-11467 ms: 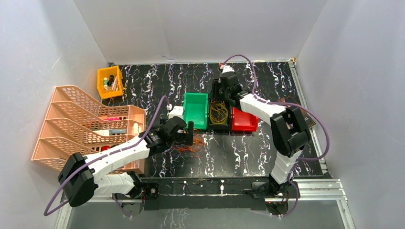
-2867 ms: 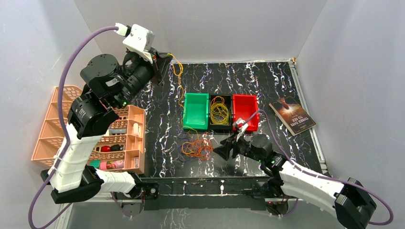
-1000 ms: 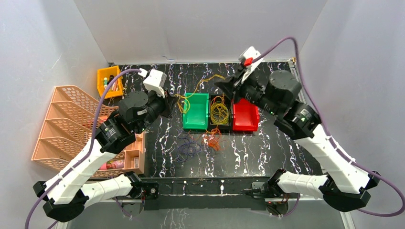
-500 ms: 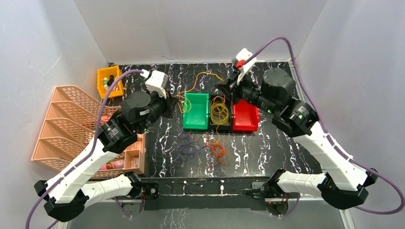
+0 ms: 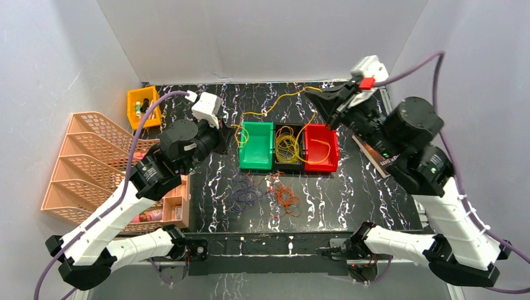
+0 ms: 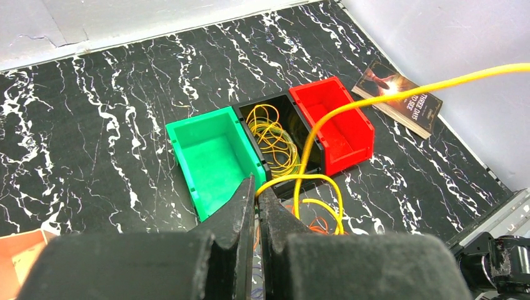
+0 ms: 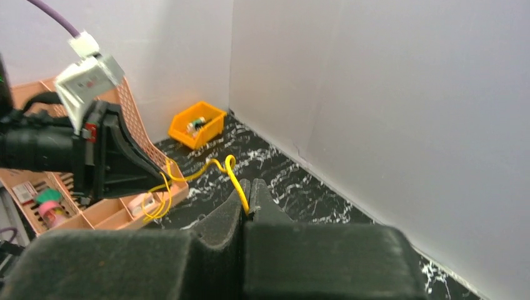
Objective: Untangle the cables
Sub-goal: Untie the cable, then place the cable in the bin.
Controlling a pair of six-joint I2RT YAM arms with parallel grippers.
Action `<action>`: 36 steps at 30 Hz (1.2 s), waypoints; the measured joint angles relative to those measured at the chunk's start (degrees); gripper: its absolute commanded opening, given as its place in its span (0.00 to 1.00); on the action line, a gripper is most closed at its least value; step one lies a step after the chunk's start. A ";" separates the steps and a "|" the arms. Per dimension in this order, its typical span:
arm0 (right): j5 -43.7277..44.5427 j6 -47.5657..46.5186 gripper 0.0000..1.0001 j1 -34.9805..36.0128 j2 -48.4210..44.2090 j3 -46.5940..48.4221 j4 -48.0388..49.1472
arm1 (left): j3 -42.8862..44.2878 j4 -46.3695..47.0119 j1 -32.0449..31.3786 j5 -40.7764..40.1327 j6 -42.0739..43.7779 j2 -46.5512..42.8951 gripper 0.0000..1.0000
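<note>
Cable (image 6: 437, 85) (yellow) pinched by left fingers (image 6: 240, 209); also right fingers (image 7: 226, 220).

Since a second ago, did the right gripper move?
Yes. The right gripper slid right, from above the black bin to above the red bin, holding the yellow cable.

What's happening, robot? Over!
Left gripper and right gripper shut on one yellow cable, stretched between them. Orange cables and dark cables loose on table. Nothing blocking.

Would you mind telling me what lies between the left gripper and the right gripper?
One yellow cable, pinched by the left gripper and right gripper, spans the gap, clearest in the top view.
</note>
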 measured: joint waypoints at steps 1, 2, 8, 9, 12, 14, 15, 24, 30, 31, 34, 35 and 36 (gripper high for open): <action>0.39 -0.11 0.00 0.00 0.24 -0.52 -0.04 | 0.00 0.07 0.00 0.17 0.02 0.15 0.00; 1.03 -0.17 0.00 0.00 0.50 -1.07 -0.13 | 0.00 0.24 0.00 0.35 0.02 0.39 0.00; 5.16 -0.07 0.00 0.00 2.38 -5.77 -0.61 | -0.50 1.90 0.00 3.28 -0.42 3.96 0.00; 5.79 0.13 0.00 0.00 2.38 -6.82 -0.66 | -0.85 2.10 0.00 3.96 -0.66 4.61 0.00; 7.19 1.36 0.00 0.00 1.88 -10.49 -0.17 | -2.10 3.28 0.00 6.29 -1.31 6.56 0.00; 7.45 2.82 0.00 0.00 1.46 -13.33 0.68 | -3.15 4.42 0.00 7.96 -1.88 8.02 0.00; 7.43 3.54 0.00 0.00 1.40 -14.62 0.98 | -3.48 5.09 0.00 8.81 -2.12 8.92 0.00; 9.07 9.99 0.00 -0.90 6.14 -20.11 3.61 | -3.65 9.64 0.35 14.82 -4.11 19.54 0.00; 4.42 13.77 0.00 -8.35 11.54 -20.33 3.85 | -3.74 11.52 2.67 18.78 -5.81 24.55 0.00; 3.28 14.49 0.00 -10.10 11.63 -20.85 4.22 | -3.74 11.98 3.08 19.19 -5.95 25.09 0.00; -0.02 16.55 0.00 -14.49 11.54 -22.49 4.96 | -3.72 13.33 4.17 20.48 -6.10 27.12 0.00; -1.05 17.05 0.00 -15.80 11.54 -23.08 5.49 | -3.69 13.77 4.50 21.00 -6.14 28.06 0.00; -2.05 17.68 0.00 -16.76 11.54 -23.63 5.77 | -3.69 14.14 4.79 21.49 -6.19 28.98 0.00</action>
